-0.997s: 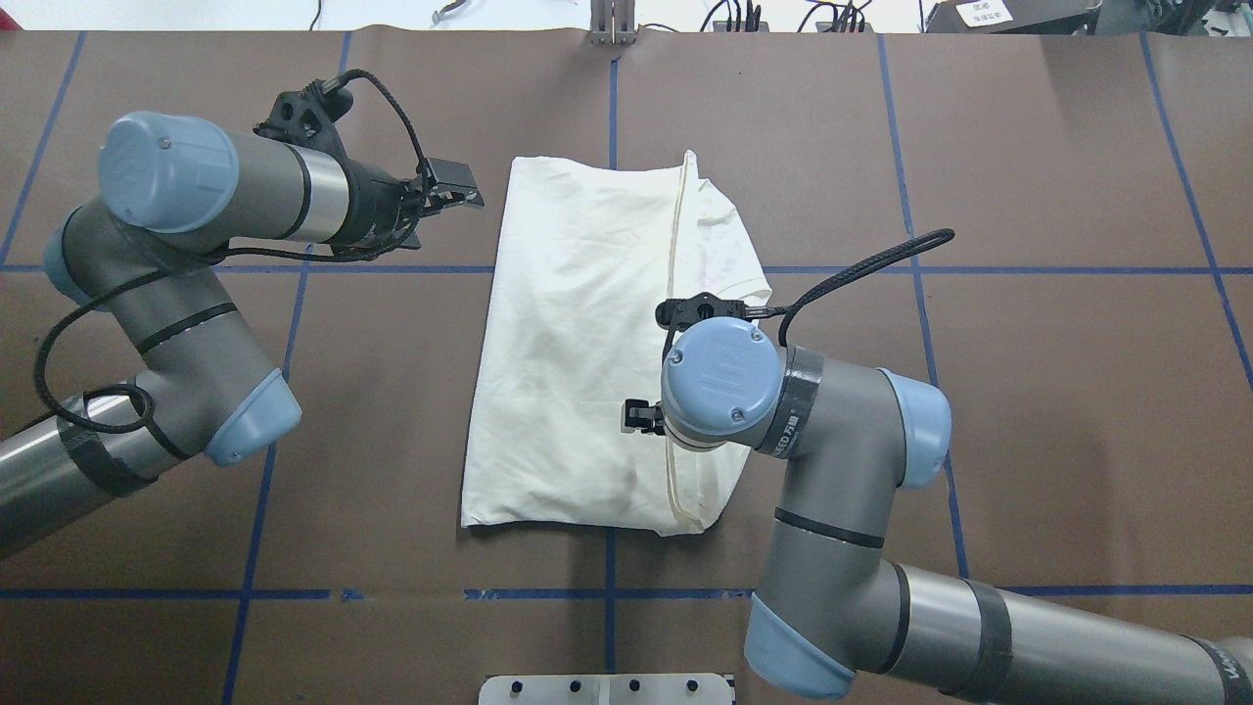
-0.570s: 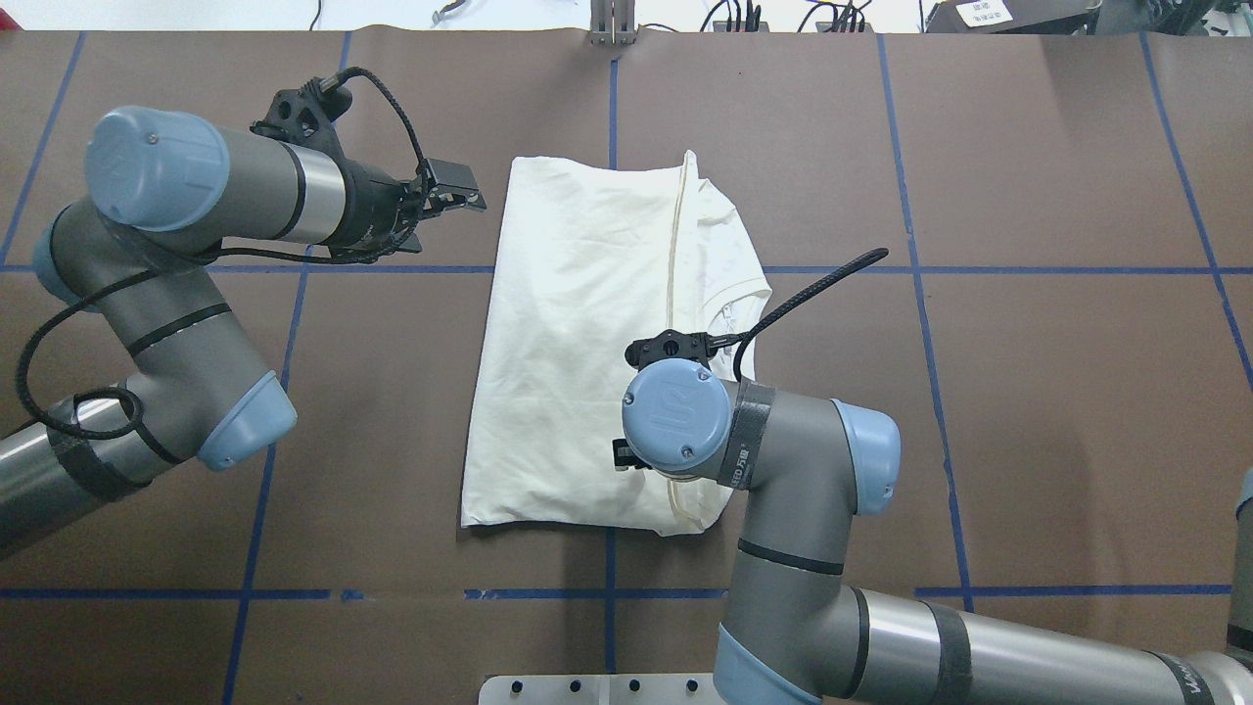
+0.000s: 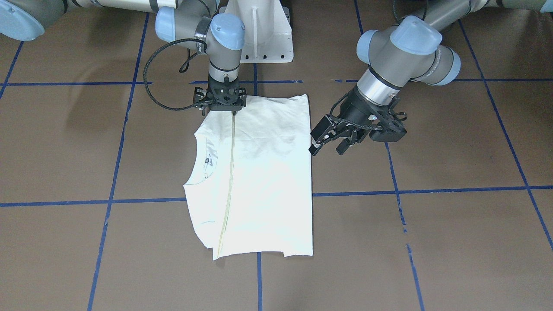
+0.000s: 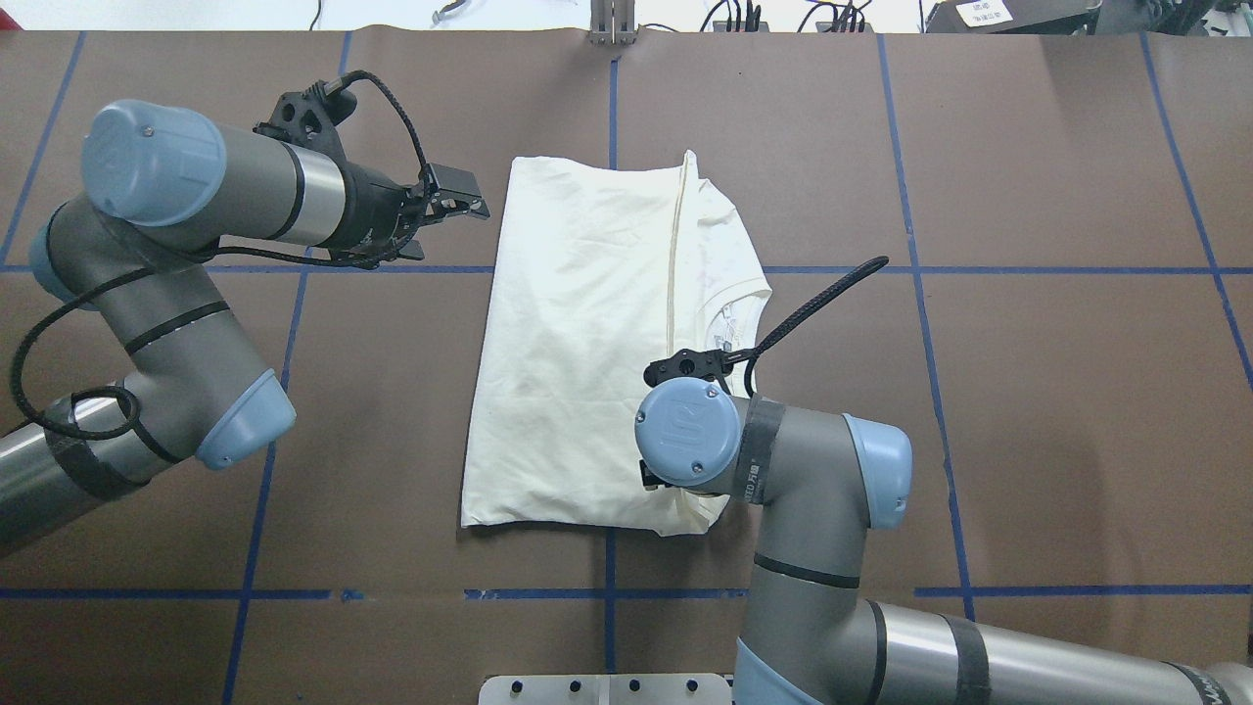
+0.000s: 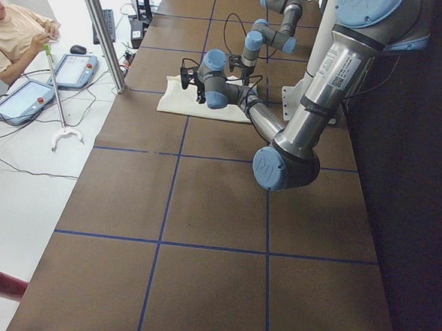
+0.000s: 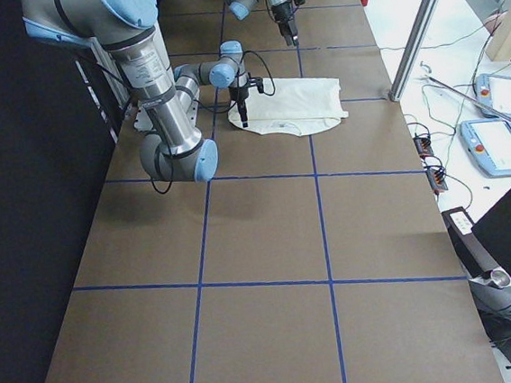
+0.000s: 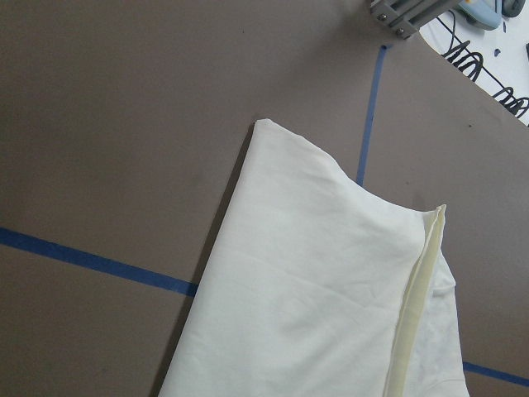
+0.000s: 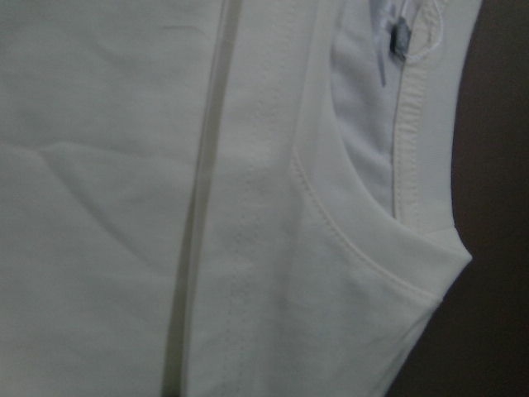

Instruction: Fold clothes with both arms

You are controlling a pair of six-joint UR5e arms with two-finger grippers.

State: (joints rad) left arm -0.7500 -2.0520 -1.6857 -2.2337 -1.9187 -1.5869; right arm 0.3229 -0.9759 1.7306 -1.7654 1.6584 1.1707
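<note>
Lying folded lengthwise, plain side up, the T-shirt (image 4: 578, 343) sits mid-desk (image 4: 1028, 392). Right hand (image 3: 221, 103) points straight down at its robot-side hem; its fingers are open. Left hand (image 3: 327, 147) hovers tilted just beside the shirt's long edge, fingers spread. Small neck label (image 3: 206, 160): unreadable.

Worktop: you had a brown surface (image 4: 1028, 392), marked into a grid by blue tape lines (image 4: 1077, 270).
T-shirt: you saw it (image 4: 587, 343) lying flat around the worktop's middle, folded lengthwise with the plain side up. Its neckline faced the worktop's right end, and a fold ridge ran from the far edge's side toward the robot's edge.
Pedestal base: white, it (image 3: 265, 39) stood at the middle of the robot's edge, near the shirt but apart from it.
</note>
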